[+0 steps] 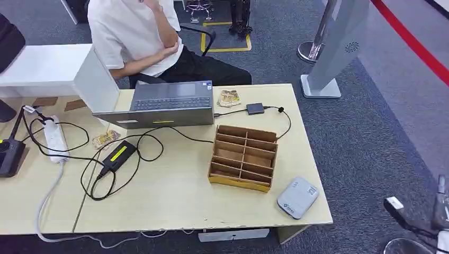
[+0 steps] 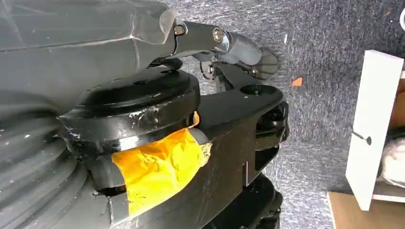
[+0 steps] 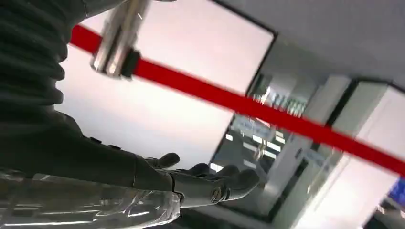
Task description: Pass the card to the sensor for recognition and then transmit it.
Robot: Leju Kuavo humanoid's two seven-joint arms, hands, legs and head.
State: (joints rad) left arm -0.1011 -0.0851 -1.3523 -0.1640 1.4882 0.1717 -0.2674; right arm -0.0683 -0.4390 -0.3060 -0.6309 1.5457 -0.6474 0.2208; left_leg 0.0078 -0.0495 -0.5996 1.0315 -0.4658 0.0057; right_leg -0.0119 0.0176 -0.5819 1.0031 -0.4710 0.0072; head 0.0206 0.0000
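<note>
A patterned golden card [image 1: 229, 98] lies on the wooden table [image 1: 174, 196] just right of the laptop. A second, similar one [image 1: 106, 138] lies near the power brick. A grey-white sensor box [image 1: 297, 197] sits at the table's near right corner. A small black reader [image 1: 254, 108] on a cable lies near the far edge. My right hand [image 3: 205, 183] is raised in the air with its fingers stretched out and nothing in them. My left hand [image 2: 224, 43] hangs beside my body over the carpet, holding nothing.
An open laptop [image 1: 169, 103] stands at the far side with a seated person [image 1: 143, 37] behind it. A cardboard divider box [image 1: 243, 157] sits right of centre. Cables, a power brick [image 1: 117, 156] and a power strip [image 1: 54, 138] cover the left. A kiosk stand [image 1: 339, 47] and a barrier post [image 1: 442, 206] stand to the right.
</note>
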